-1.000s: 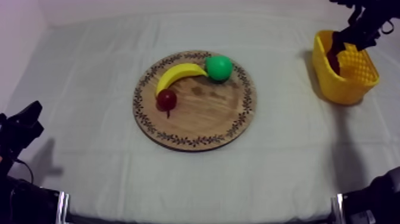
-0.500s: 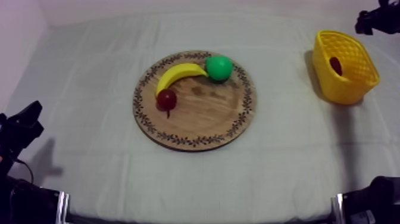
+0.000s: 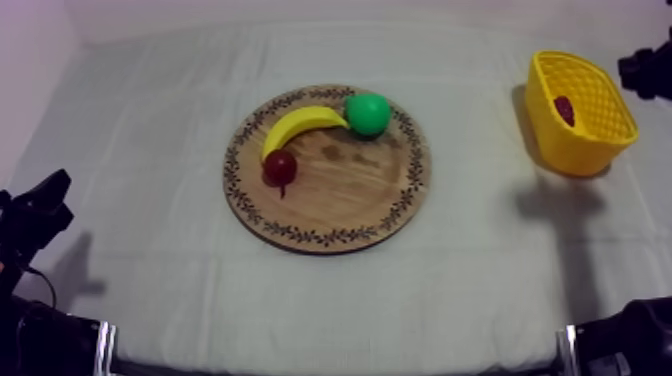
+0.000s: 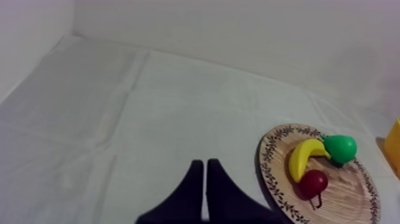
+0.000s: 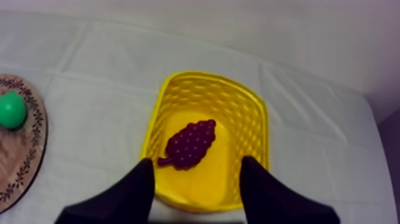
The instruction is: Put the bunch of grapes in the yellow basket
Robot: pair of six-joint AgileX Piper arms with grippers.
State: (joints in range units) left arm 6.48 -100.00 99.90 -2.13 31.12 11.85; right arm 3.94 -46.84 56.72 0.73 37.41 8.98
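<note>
While the bunch of grapes (image 5: 191, 144) lies inside the yellow basket (image 5: 208, 77), the right gripper (image 5: 198, 164) hangs above it, fingers (image 5: 134, 190) apart and empty; the left gripper (image 4: 205, 164), closed on nothing, hovers over the desk (image 4: 119, 119).

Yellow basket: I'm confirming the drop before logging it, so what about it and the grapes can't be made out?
Top view: the bunch of grapes is a small dark patch in the yellow basket, its shape too small to tell.
Left wrist view: the edge cuts the basket to a yellow sliver.
Right wrist view: open fingers of the right end effector hide parts of the basket's near rim.
</note>
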